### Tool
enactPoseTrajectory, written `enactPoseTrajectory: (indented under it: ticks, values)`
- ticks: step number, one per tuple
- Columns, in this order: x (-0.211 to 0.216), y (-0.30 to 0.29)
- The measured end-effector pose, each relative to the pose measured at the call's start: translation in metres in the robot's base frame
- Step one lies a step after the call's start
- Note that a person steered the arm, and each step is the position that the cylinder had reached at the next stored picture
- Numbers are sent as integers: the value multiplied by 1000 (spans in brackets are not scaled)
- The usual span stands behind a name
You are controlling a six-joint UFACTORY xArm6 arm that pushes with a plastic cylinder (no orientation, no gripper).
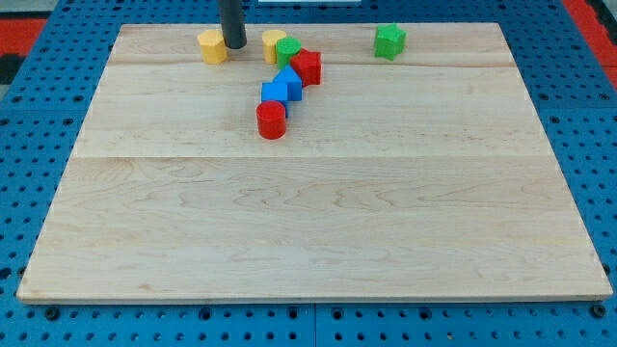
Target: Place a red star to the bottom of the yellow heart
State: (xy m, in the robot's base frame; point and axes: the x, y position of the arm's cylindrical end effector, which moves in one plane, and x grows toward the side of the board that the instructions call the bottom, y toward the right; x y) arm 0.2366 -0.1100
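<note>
Starting at the view's left, a yellow hexagon block (212, 45) is sitting near the top edge of the wooden desk (318, 222). Just to its right, my tip (234, 45) is standing on the desk, close beside that block, though whether the two are touching is unclear. There is no pincer on this arm, only the dark rod, so it is grasping nothing. Further right, the yellow heart (273, 44) is lying near the top edge, with a green block (288, 50) pressing against its right side. The red star (308, 66) is resting just right of and below the green block, touching it. Below these, two blue blocks (281, 89) are huddling together, and a red cylinder (272, 120) is standing just beneath them. Well off to the right, a green star (389, 40) is sitting alone by the top edge.
</note>
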Motion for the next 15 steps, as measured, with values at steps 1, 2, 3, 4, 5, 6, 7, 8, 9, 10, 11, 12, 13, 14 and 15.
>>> enactPoseTrajectory:
  ticks: [1, 2, 3, 4, 5, 6, 7, 8, 9, 10, 11, 12, 13, 14, 15]
  values:
    - [36, 0]
    - [70, 2]
    - [62, 31]
    - [57, 49]
    - [56, 56]
    - [55, 66]
    - [52, 88]
    - [38, 88]
    - [30, 89]
    - [9, 99]
    - [2, 100]
    - [1, 128]
    - [0, 147]
    - [4, 154]
    - [14, 153]
